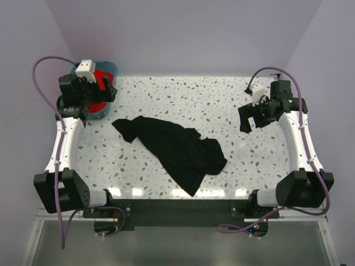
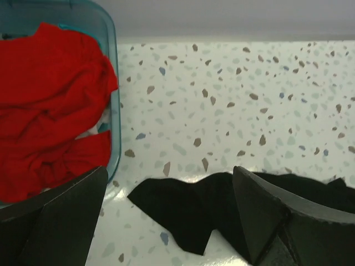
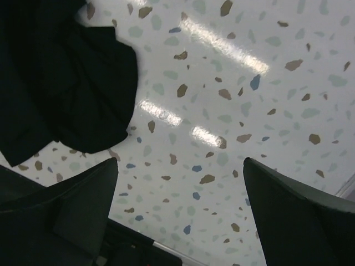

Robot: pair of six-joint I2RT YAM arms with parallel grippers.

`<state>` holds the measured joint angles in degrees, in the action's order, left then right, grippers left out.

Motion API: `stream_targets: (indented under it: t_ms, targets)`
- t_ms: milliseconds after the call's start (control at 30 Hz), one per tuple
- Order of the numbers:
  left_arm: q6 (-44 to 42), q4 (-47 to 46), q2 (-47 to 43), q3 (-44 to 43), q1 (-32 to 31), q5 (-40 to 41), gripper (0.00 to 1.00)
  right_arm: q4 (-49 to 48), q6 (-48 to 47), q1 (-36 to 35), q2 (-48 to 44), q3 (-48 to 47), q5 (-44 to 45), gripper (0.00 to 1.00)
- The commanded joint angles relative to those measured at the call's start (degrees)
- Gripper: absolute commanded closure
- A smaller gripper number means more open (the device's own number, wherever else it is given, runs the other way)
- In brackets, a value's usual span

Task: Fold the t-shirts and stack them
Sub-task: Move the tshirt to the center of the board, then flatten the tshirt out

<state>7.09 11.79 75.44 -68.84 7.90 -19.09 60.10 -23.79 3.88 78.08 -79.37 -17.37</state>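
One black t-shirt is lying crumpled on the tabletop for folding, red t-shirts are waiting in the basket, and the left gripper and right gripper are hovering released, empty.

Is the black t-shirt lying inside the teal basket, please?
No, the black t-shirt lies crumpled on the table, beside the basket, which holds red cloth.

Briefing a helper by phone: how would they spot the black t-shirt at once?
On the speckled table, look near the middle. The black t-shirt lies crumpled there. Only it is black; the red t-shirts sit bunched in the teal basket at the far left corner.
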Motion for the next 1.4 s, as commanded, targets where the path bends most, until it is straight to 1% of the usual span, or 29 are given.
stream_targets:
  t_ms: [0,33,67,100,133,167,200,233,267,300,333,400,433,467,533,567,600,633,667,700,733,833,867,900,1000,1133,1233,1333,1367]
  targets:
    - [-13.26,7.34,-0.13,-4.0,2.47,-7.96,0.0,6.96,-4.16,-1.32,2.42,1.93,-5.22,0.01]
    - [-17.51,10.59,1.62,-5.15,2.47,-14.42,0.0,7.14,-4.16,-2.2,2.77,2.55,-5.05,0.02]
    - [-22.51,18.54,2.6,-6.12,2.3,-17.35,0.0,7.14,-3.98,-3.34,3.12,3.34,-4.44,0.01]
    - [-30.65,21.92,3.22,-7.0,2.12,-20.08,0.0,5.84,-3.46,-6.75,3.13,5.18,-1.73,0.01]
    - [-34.21,25.18,4.53,-7.27,1.94,-23.85,0.0,4.69,-2.15,-8.26,3.21,6.15,-0.4,0.02]
    - [-37.38,28.26,4.89,-7.19,0.55,-24.67,0.0,3.72,-1.61,-9.23,3.65,7.2,0.57,0.02]
    - [-44.11,33.25,5.24,-6.32,-1.03,-25.03,0.01,2.15,-0.83,-10.2,4.09,8.43,1.19,0.03]
    - [-47.14,35.21,4.9,-5.44,-2.96,-24.16,0.03,1.52,-0.04,-10.38,5.05,8.79,1.28,0.06]
    - [-49.78,36.97,4.28,-4.04,-7.33,-23.89,0.05,1.25,1.28,-10.3,6.02,9.06,1.28,0.09]
    - [-53.37,36.64,3.32,-0.28,-9.64,-23.97,0.07,1.17,1.73,-10.3,8.38,9.15,1.19,0.16]
    - [-54.28,35.68,0.87,1.84,-11.57,-24.76,0.08,1.25,2.08,-10.3,9.53,9.06,1.11,0.2]
    - [-54.46,29.89,-1.43,7.46,-18.6,-24.24,0.11,0.64,3.22,-10.3,12.42,9.41,1.11,0.27]
    - [-54.55,28.13,-2.83,8.8,-21.5,-23.02,0.13,0.38,3.57,-10.3,13.31,9.59,1.45,0.27]
    - [-53.77,23.06,-3.36,10.2,-27.18,-22.22,0.15,0.11,4.45,-10.21,14.11,9.68,1.46,0.29]
    - [-49.91,16.8,-4.33,14.24,-32.49,-19.33,0.19,-0.33,5.07,-10.3,16.22,9.94,1.37,0.32]
    - [-48.76,10.07,-4.51,15.56,-37.56,-18.36,0.19,-0.5,5.94,-10.3,16.74,10.11,1.2,0.33]
    - [-47.1,6.7,-4.51,17.84,-40.13,-17.13,0.19,-0.85,6.3,-10.3,17.27,10.46,0.93,0.34]
    - [-46.56,3.1,-4.25,18.91,-45.2,-14.42,0.18,-0.94,7.0,-10.3,18.32,10.64,0.58,0.35]
    - [-46.73,-2.85,-3.73,19.79,-47.69,-13.61,0.15,-1.12,7.44,-10.3,18.68,10.9,0.06,0.35]
    - [-47.6,-5.35,-2.94,20.58,-50.06,-12.39,0.14,-1.21,7.79,-10.3,19.03,10.91,-0.04,0.35]
    - [-48.48,-8.25,-0.49,20.33,-54.53,-11.94,0.14,-1.3,8.49,-10.21,19.38,10.91,-0.04,0.35]
    - [-51.82,-10.9,6.02,17.26,-60.52,-12.02,0.11,-1.12,9.2,-10.21,19.3,10.73,0.31,0.36]
    - [-53.66,-13.7,9.25,15.42,-62.2,-12.72,0.1,-0.69,9.38,-10.03,19.3,10.47,0.49,0.36]
    - [-54.98,-13.73,9.29,14.36,-62.22,-12.99,0.1,-0.51,9.38,-9.94,19.04,10.47,0.49,0.36]
    - [-60.43,-12.33,17.52,9.18,-64.67,-14.65,0.09,0.2,9.73,-9.33,18.16,10.73,0.84,0.35]
    - [-64.48,-6.62,23.43,4.42,-65.64,-17.47,0.1,1.51,9.64,-7.4,16.93,10.91,0.58,0.35]
    - [-67.55,-3.2,27.12,2.13,-65.65,-17.39,0.16,2.39,9.38,-6.52,15.96,10.99,0.58,0.34]
    - [-70.81,2.25,30.46,-1.03,-65.47,-16.42,0.3,2.83,9.2,-6.43,14.99,11.17,0.84,0.34]
    - [-72.03,3.75,31.08,-2.6,-65.3,-16.68,0.32,2.75,9.2,-6.34,14.82,11.26,0.84,0.33]
